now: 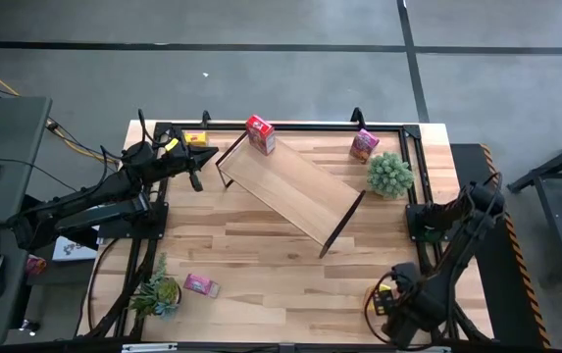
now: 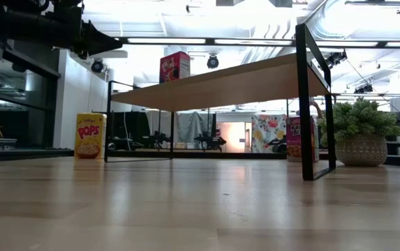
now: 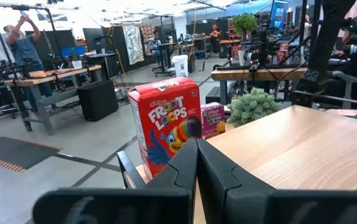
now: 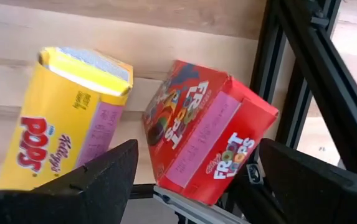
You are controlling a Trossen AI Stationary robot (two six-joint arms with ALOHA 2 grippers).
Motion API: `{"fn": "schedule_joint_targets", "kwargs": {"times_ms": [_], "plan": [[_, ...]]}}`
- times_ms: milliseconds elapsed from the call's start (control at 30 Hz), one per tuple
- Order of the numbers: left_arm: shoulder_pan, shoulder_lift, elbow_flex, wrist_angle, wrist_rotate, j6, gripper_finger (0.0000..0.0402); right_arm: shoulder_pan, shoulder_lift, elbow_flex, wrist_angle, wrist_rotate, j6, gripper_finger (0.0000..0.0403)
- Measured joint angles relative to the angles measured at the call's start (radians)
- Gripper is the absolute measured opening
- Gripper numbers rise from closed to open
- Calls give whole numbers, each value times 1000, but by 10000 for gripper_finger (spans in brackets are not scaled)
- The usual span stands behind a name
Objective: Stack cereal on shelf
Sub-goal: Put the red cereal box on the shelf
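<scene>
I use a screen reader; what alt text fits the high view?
A wooden shelf lies diagonally on the table, with a red cereal box on its far end. The left gripper, shut, is beside that end; the right gripper is open at the near right corner.

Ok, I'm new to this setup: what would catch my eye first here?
The long wooden shelf lies slantwise across the middle of the table, with a red cereal box standing upright on its far left end. A leafy potted plant sits by the shelf's right end, a pink box beside it.
</scene>
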Motion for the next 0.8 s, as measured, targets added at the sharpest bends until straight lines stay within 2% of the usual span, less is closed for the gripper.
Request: {"fn": "schedule_joint_targets", "kwargs": {"times_ms": [267,500,633,800], "plan": [[0,0,0,0,0,2,0,-3,36,0,-28,-67,10,328],[0,0,0,0,0,2,0,3,36,0,-69,-79,15,328],[0,0,0,0,0,1,0,3,36,0,-67,-131,28,328],[0,0,0,0,0,0,0,-5,36,0,-65,-129,30,328]]}}
